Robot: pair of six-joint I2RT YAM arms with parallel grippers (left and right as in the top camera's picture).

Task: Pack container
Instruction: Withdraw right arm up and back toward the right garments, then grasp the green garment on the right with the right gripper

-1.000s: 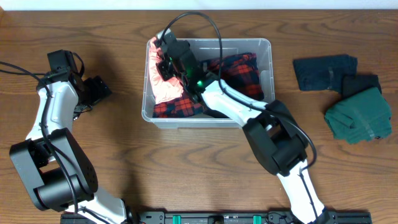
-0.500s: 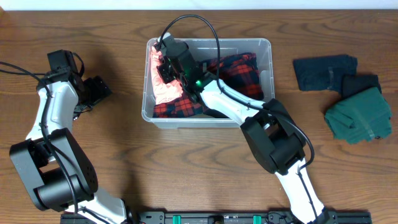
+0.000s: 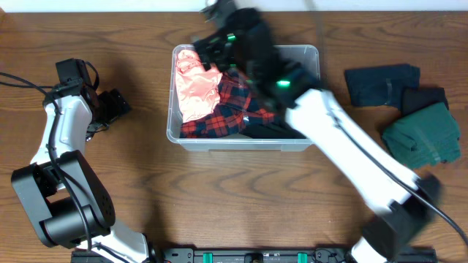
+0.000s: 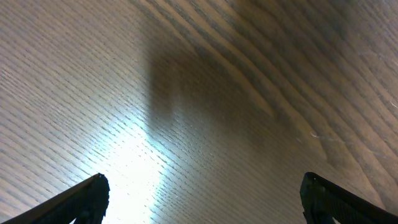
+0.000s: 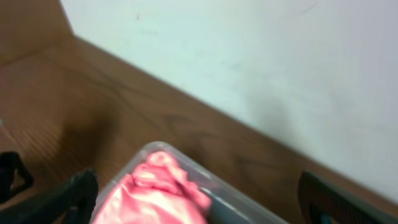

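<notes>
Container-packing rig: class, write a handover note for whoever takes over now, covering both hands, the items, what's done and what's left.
Left hand: open, empty, over bare table left of the container.
Right hand: open, empty, above the container's back-left corner, blurred.
Done: pink cloth and red plaid garment lie inside the container.
Left: navy garment, black item and green garment on the table to its right.
</notes>
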